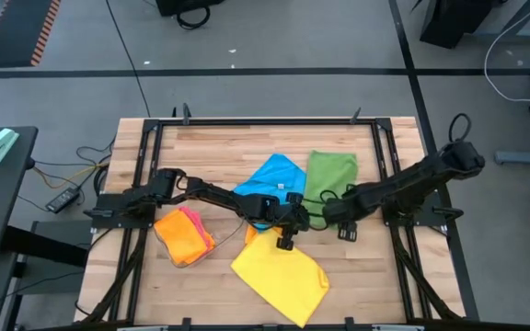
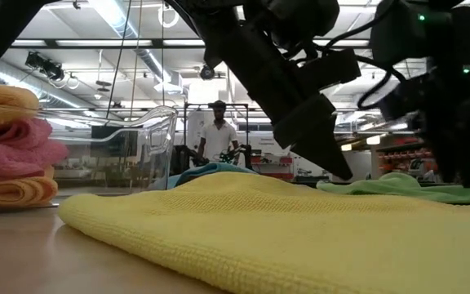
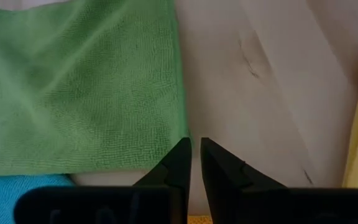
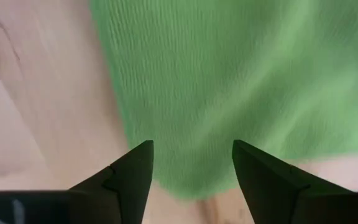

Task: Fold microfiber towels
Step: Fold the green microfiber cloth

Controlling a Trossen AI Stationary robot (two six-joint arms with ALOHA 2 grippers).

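Hovering mid-frame, the left claw (image 1: 286, 241) is nearly shut, empty; the right claw (image 4: 191, 163) is gaping empty over the green towel (image 4: 241, 74).

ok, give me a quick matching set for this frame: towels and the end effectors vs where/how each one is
Column 1:
1. yellow towel
2. green towel
3. folded orange and pink towels
4. left end effector

Column 2:
A. stacked near the table's left edge
B. fingers nearly together, over bare wood beside the green towel's edge
C. spread out at the table's front centre
D. under the open right end effector

Pairs: 1-C, 2-D, 3-A, 4-B
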